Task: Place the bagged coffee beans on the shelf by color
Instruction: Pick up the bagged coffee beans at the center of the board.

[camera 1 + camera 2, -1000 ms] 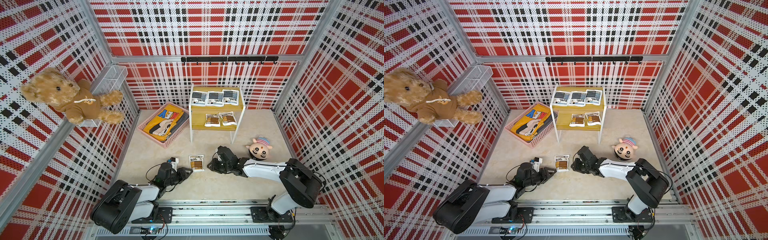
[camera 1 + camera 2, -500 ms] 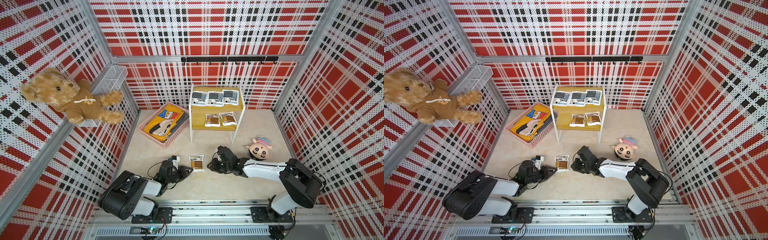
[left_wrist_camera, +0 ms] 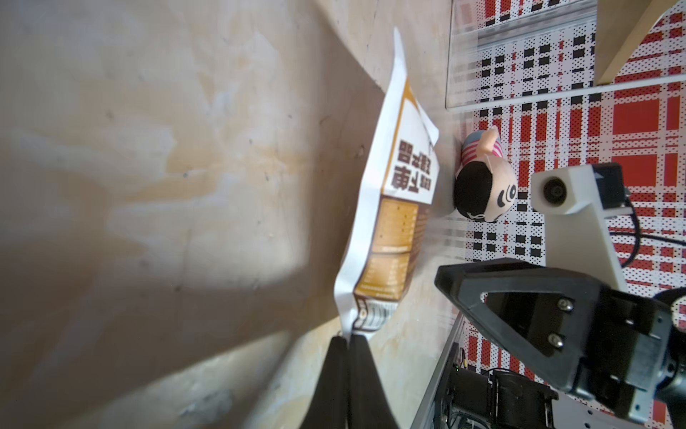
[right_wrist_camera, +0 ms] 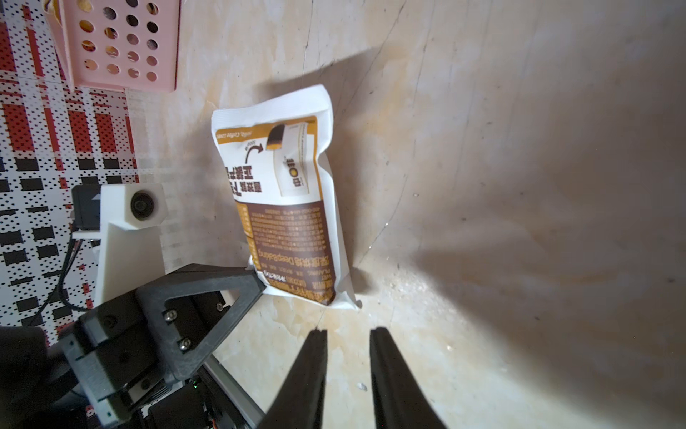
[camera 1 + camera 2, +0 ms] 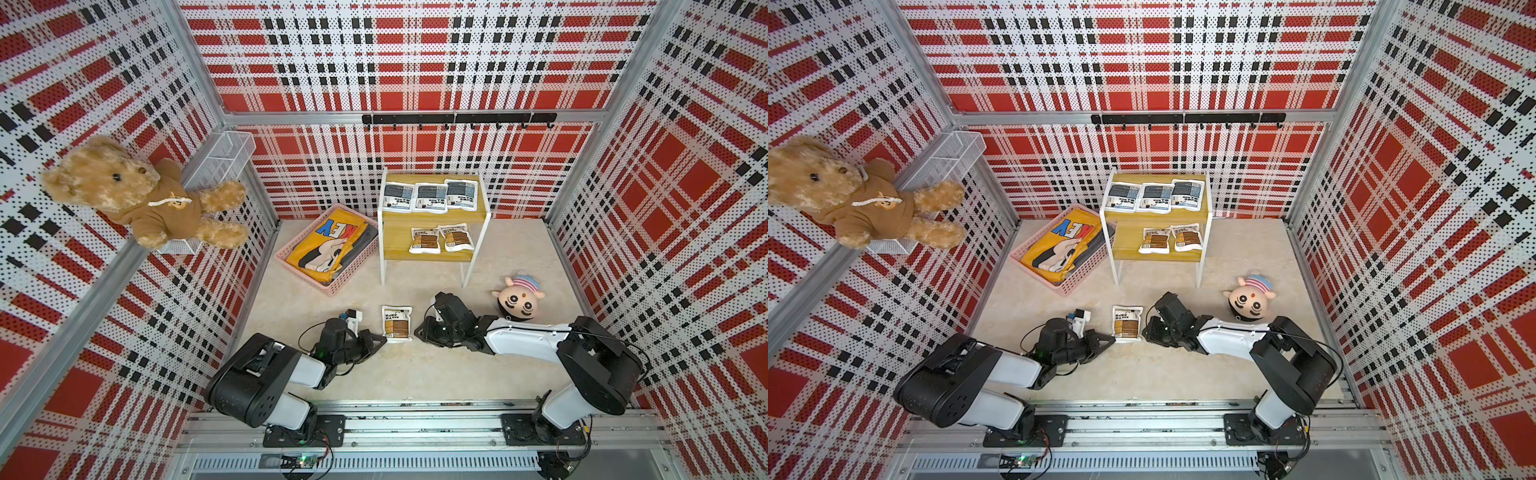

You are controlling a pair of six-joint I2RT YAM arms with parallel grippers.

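One brown-panel bag of coffee beans (image 5: 397,323) (image 5: 1126,323) lies on the floor in front of the shelf (image 5: 399,245) (image 5: 1129,245). My left gripper (image 5: 384,338) (image 3: 348,337) is shut on that bag's (image 3: 393,208) near left corner, pinching the white edge. My right gripper (image 5: 417,332) (image 4: 349,330) rests low just right of the bag (image 4: 293,208); it is open by a narrow gap, with nothing between its fingers. Three grey-blue bags (image 5: 430,197) lie on the shelf's upper board. Two brown bags (image 5: 440,239) lie on the lower board.
A pink basket (image 5: 302,276) holding a yellow garment stands left of the shelf. A plush doll head (image 5: 519,299) lies on the floor to the right, behind my right arm. A teddy bear (image 5: 137,191) and a white wire basket (image 5: 224,162) hang on the left wall.
My left gripper has closed onto the floor bag's corner, and the left arm's base links have swung round. The right gripper has barely moved.
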